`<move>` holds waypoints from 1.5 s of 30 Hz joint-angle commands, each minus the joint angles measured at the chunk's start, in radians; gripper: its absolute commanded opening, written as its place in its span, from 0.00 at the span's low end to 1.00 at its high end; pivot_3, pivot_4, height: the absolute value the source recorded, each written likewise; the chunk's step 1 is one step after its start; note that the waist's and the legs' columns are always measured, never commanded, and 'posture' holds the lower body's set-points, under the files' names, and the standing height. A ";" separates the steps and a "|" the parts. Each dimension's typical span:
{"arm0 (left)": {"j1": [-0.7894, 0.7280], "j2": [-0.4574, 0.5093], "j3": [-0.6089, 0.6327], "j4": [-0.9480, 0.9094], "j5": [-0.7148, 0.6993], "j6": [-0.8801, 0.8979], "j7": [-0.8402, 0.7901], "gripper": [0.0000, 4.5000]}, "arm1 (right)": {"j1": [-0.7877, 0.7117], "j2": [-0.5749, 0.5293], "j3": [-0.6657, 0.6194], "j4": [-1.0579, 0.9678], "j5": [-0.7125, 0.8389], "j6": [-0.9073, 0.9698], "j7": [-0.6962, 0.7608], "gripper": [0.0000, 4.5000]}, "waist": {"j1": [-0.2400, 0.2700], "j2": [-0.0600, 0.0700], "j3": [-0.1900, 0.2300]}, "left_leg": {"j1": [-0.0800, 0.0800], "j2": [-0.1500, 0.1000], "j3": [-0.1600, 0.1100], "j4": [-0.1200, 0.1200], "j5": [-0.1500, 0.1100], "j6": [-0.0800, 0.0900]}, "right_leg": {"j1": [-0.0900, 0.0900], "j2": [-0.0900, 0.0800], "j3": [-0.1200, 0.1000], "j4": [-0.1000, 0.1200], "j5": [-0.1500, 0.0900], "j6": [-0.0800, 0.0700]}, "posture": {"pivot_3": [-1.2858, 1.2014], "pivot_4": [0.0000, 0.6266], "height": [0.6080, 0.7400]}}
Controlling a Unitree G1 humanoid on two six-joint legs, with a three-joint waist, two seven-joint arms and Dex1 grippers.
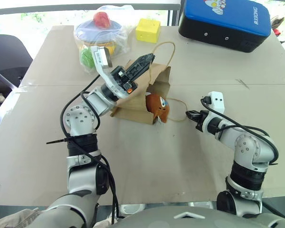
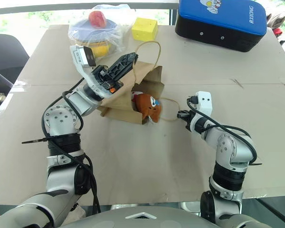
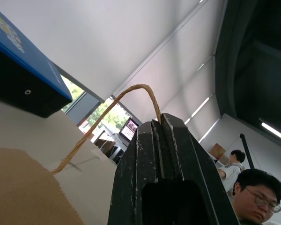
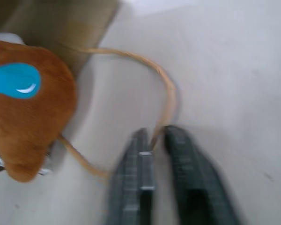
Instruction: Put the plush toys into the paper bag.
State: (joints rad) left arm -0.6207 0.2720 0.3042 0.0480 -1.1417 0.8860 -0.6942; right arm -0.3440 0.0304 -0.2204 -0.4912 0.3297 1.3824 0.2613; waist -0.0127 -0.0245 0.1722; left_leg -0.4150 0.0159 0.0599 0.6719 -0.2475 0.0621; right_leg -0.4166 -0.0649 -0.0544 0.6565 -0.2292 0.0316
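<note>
The brown paper bag (image 1: 162, 79) lies on its side mid-table, its mouth facing my right arm. My left gripper (image 1: 149, 59) is shut on the bag's upper loop handle (image 3: 131, 91) and holds that side up off the table. A brown plush toy (image 1: 157, 107) with a light-blue patch sits in the mouth, half out. Behind it, inside the bag, a bit of white and red plush (image 2: 137, 94) shows. The lower handle (image 4: 166, 86) lies on the table, and my right gripper (image 4: 154, 136) is still a little open around it just right of the brown toy.
On the cardboard-covered table (image 1: 180, 161), a blue and black case (image 1: 223, 21) stands at the back right. A yellow cube (image 1: 147, 30) and a clear plastic bag of toys (image 1: 102, 31) sit behind the paper bag. A black chair (image 1: 4, 61) is at the left. People (image 3: 253, 199) stand beyond.
</note>
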 commanded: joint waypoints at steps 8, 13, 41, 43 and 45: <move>0.008 -0.015 0.015 -0.063 -0.036 -0.013 0.018 0.00 | -0.082 0.101 -0.188 -0.093 0.262 0.023 0.049 0.01 | 0.001 0.000 0.000 | 0.000 0.000 0.000 0.000 -0.001 0.001 | 0.000 0.000 0.000 0.000 0.000 0.000 | 0.52 0.24 1.00; -0.030 -0.036 0.077 -0.007 -0.132 0.011 0.085 0.00 | -0.192 0.196 -0.392 -0.177 0.490 0.088 -0.007 0.01 | 0.002 0.000 0.000 | 0.000 0.000 0.000 0.000 -0.001 0.002 | 0.000 -0.001 0.000 0.000 0.000 0.000 | 0.52 0.24 1.00; -0.057 -0.007 0.092 0.063 -0.175 0.029 0.094 0.00 | -0.018 -0.052 -0.142 0.090 0.550 -0.077 -0.392 0.93 | -0.001 0.001 0.001 | -0.001 0.001 0.001 -0.002 -0.002 0.004 | 0.000 0.003 0.006 -0.005 0.000 0.001 | 0.52 0.24 1.00; -0.052 -0.008 0.094 0.053 -0.180 0.028 0.100 0.00 | -0.032 -0.054 -0.105 0.141 0.520 -0.113 -0.371 0.93 | -0.001 0.001 0.001 | -0.001 0.001 0.001 -0.002 -0.002 0.004 | 0.000 0.003 0.006 -0.005 0.000 0.001 | 0.52 0.24 1.00; -0.048 -0.009 0.097 0.042 -0.184 0.025 0.109 0.00 | -0.037 -0.061 -0.075 0.185 0.494 -0.148 -0.345 0.93 | -0.001 0.001 0.001 | -0.001 0.001 0.001 -0.002 -0.002 0.004 | 0.000 0.003 0.006 -0.005 0.000 0.001 | 0.52 0.24 1.00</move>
State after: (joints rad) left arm -0.6623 0.2550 0.3881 0.1389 -1.2990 0.9109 -0.5851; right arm -0.3750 -0.0223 -0.3190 -0.3294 0.8482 1.2695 -0.1074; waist -0.0133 -0.0236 0.1728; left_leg -0.4160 0.0168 0.0614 0.6702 -0.2499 0.0662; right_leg -0.4168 -0.0622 -0.0483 0.6518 -0.2294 0.0322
